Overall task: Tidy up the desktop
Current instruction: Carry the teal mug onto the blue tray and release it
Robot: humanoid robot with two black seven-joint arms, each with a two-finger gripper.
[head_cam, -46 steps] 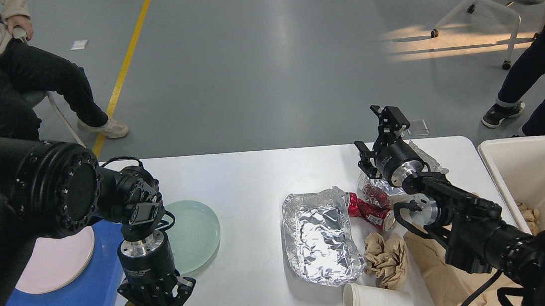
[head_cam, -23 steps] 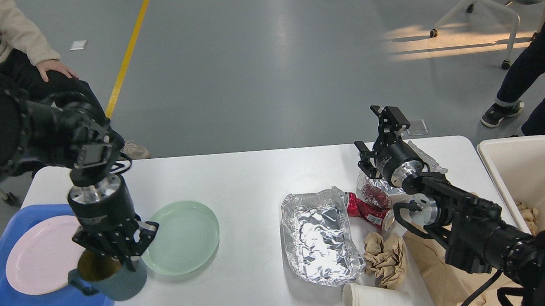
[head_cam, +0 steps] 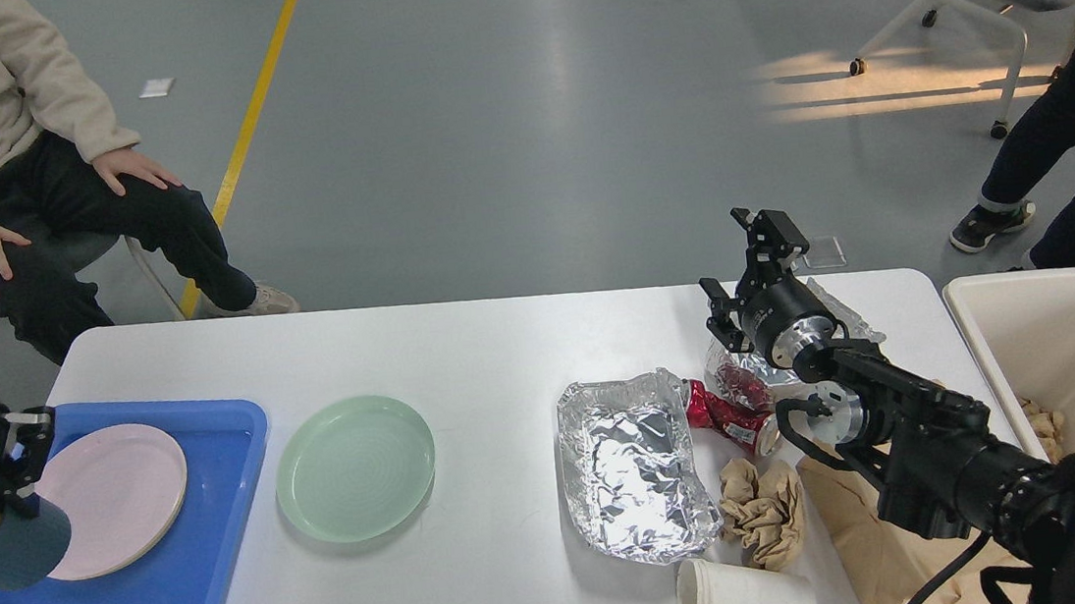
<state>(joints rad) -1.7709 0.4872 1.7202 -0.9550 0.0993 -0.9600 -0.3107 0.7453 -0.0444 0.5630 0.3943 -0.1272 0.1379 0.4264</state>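
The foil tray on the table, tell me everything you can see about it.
The foil tray is a shallow, roughly rectangular container of crinkled silver aluminium foil, lying open side up on the white desktop. Its walls are bent and its floor is creased, and it looks empty. It sits right of the green plate, apart from it. A crushed red can lies against its far right edge, and crumpled brown paper lies by its near right corner. Neither gripper touches it.
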